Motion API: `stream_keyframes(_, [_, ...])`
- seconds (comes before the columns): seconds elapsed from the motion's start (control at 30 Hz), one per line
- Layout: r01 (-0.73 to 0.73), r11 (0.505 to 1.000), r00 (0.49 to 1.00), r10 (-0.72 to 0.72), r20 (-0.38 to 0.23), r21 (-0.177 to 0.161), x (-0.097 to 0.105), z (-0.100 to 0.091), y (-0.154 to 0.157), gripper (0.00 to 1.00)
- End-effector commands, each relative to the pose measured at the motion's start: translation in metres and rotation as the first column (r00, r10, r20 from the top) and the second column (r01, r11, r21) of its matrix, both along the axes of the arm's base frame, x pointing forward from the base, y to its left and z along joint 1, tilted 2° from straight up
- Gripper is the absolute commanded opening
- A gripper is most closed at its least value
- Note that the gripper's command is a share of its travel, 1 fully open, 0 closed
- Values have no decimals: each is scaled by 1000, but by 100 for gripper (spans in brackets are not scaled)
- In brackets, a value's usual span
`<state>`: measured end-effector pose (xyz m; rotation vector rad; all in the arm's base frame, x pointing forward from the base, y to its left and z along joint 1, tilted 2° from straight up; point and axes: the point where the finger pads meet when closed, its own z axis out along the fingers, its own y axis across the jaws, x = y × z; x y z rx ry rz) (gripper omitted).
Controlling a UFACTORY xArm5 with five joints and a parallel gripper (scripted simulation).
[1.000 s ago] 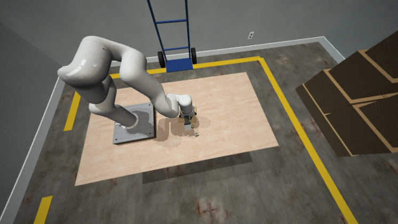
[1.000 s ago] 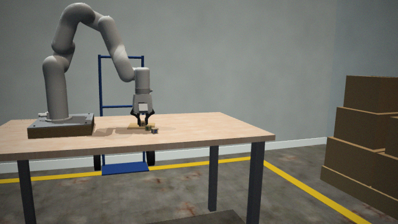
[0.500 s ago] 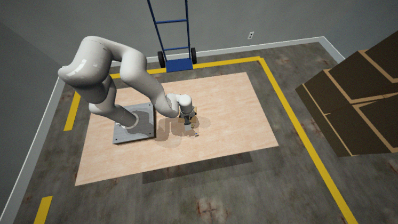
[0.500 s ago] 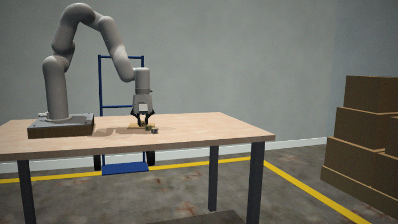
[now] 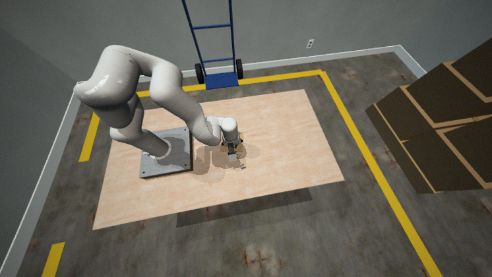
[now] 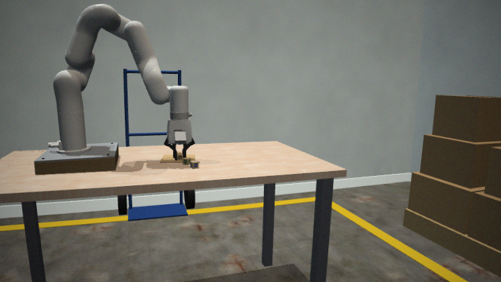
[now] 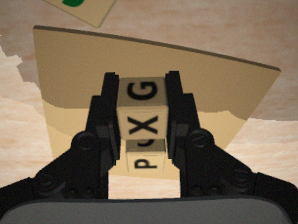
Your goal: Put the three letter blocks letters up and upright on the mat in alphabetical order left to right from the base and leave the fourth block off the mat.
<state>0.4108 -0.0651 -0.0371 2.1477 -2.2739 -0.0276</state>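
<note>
Tool (image 5: 231, 146) (image 6: 179, 157) (image 7: 142, 90) is pinching the X block (image 6: 179, 156) (image 7: 143, 123) across two sides, X facing up, G on a side face. It's low over the mat (image 5: 223, 150) (image 6: 164, 160) (image 7: 75, 90); can't tell whether the block is touching down. P block (image 7: 145, 162) is just beyond it on the far side, P up, near the mat's far edge; can't confirm it's fully on.

My read: you're placing X on the near side of P. Seen from the base, that gives P left, X right, so the order fits.

Watch the release. Let go high and X could drop, tip or twist. Spread too wide or lift skewed and a finger could drag X or scuff the mat. Push X farther and it could shunt P off the far edge.

Green-letter block (image 5: 237, 155) (image 6: 186, 161) (image 7: 90, 9) is off the mat, just past its near edge. A stray finger or a low swing could knock it. Blue-letter block (image 5: 243, 166) (image 6: 195, 164) is nearer still, also on the worktop (image 5: 292, 137) (image 6: 245, 157) (image 7: 225, 15); top letter too small to read. Row isn't finished: a third letter block must still go on. Picking the wrong one, or leaving it too little room, would spoil it.
</note>
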Motion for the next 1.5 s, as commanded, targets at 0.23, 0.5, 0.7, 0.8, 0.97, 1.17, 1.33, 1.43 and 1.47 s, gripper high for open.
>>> stream_keyframes(0.23, [0, 1000, 1000, 0, 3, -1, 1, 1, 0, 21])
stream_keyframes(0.5, [0, 1000, 1000, 0, 3, -1, 1, 1, 0, 21])
stream_keyframes(0.7, [0, 1000, 1000, 0, 3, -1, 1, 1, 0, 21])
stream_keyframes(0.8, [0, 1000, 1000, 0, 3, -1, 1, 1, 0, 21])
stream_keyframes(0.97, [0, 1000, 1000, 0, 3, -1, 1, 1, 0, 21])
stream_keyframes(1.17, [0, 1000, 1000, 0, 3, -1, 1, 1, 0, 26])
stream_keyframes(1.33, [0, 1000, 1000, 0, 3, -1, 1, 1, 0, 30])
stream_keyframes(1.43, [0, 1000, 1000, 0, 3, -1, 1, 1, 0, 34])
stream_keyframes(1.47, [0, 1000, 1000, 0, 3, -1, 1, 1, 0, 34])
